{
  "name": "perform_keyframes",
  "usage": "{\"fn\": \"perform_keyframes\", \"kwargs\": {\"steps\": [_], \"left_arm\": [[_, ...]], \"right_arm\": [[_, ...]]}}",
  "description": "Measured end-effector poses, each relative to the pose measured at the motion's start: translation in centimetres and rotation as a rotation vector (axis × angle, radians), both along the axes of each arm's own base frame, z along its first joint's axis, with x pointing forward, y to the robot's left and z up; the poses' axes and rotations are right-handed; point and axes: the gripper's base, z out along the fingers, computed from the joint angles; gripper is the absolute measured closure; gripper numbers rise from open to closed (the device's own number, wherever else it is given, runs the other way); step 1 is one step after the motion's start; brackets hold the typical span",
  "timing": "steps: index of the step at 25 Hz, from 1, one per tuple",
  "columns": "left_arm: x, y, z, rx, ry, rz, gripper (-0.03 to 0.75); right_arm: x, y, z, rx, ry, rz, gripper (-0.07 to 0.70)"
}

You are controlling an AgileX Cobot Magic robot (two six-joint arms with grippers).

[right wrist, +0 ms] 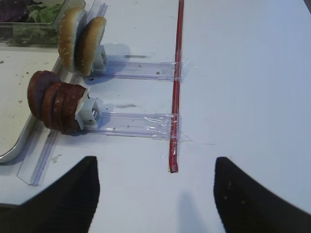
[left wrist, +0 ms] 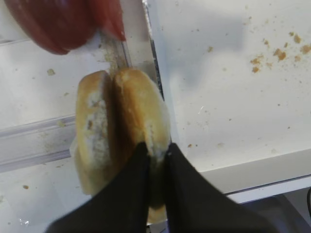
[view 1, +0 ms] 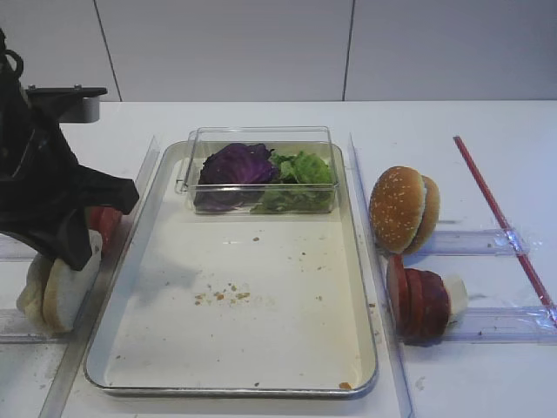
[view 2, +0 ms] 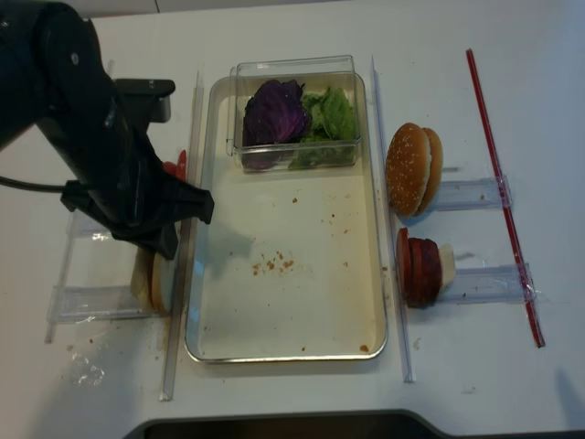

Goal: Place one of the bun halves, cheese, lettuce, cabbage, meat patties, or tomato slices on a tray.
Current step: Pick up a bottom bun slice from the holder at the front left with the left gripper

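Two pale bun halves stand on edge in a clear rack left of the tray (view 1: 235, 389). My left gripper (left wrist: 154, 148) is shut on the bun half (left wrist: 141, 104) nearer the tray; the other half (left wrist: 92, 126) stands beside it. From above, the black left arm covers only the far end of the bun (view 1: 61, 292). Red tomato slices (left wrist: 53, 24) sit just behind the buns. Cabbage (view 1: 237, 165) and lettuce (view 1: 300, 170) lie in a clear box on the tray. Meat patties (view 1: 418, 300) stand in a rack to the right. My right gripper (right wrist: 155, 162) hangs open over bare table. No cheese shows.
A sesame bun (view 1: 402, 209) stands in a second rack right of the tray. A red strip (view 1: 500, 218) runs along the far right, taped over both racks. Crumbs (view 1: 222, 296) speckle the tray floor. Clear rails flank both long sides of the tray.
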Motion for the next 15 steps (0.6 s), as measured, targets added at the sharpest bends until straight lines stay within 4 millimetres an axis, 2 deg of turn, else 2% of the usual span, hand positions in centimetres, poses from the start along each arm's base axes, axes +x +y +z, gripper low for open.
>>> {"fn": "perform_keyframes", "kwargs": {"steps": [5, 12, 15], "left_arm": [[0.0, 0.0, 0.2, 0.000, -0.005, -0.001, 0.685], [-0.1, 0.2, 3.1, -0.015, -0.097, -0.005, 0.685], [0.0, 0.2, 3.4, -0.019, -0.108, -0.005, 0.685]], "right_arm": [[0.0, 0.0, 0.0, 0.000, 0.000, 0.000, 0.118], [0.0, 0.0, 0.0, 0.001, 0.000, -0.001, 0.118], [0.0, 0.0, 0.0, 0.002, 0.000, -0.002, 0.118]]}}
